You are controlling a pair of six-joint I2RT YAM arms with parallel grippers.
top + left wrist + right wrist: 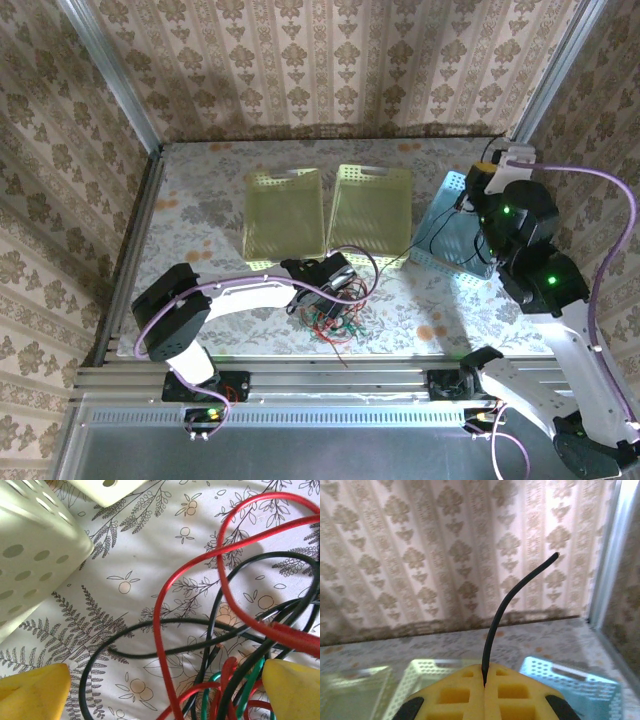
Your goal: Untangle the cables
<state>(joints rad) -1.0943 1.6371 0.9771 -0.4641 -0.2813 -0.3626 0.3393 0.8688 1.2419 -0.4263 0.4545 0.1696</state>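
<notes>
Task looks early-stage, judging by the layout. Most of the cables [335,312] lie in one knotted heap on the counter [200,215] near its front edge, at approx. 6 o'clock from two pale yellow-green baskets [283,212] and 8 o'clock from a blue basket [452,240]. One strand seems pulled out: the right gripper [484,680], raised over the blue basket, has its pads pressed together on a black cable [490,635]. The cable's free end arcs up toward 1 o'clock; can't tell whether its other end is clear of the heap. The left gripper [165,690] sits low over the heap w/ jaws spread wide, pinching nothing, strands lying btwn its tips. So prob. one cable is partly separated and the rest is left to do. Materials: the cables are thin, round, smooth-sheathed wires, springy enough to hold loops. In the left wrist view a red cable [156,625] loops across black ones, and a green cable [250,680] bunches w/ others at 5 o'clock. Fingertips [32,692] are matte yellow and look foam- or rubber-like; the right gripper's show a square waffle grid. Baskets are rigid perforated plastic, rectangular. Counter is flat, w/ a pale botanical print.
</notes>
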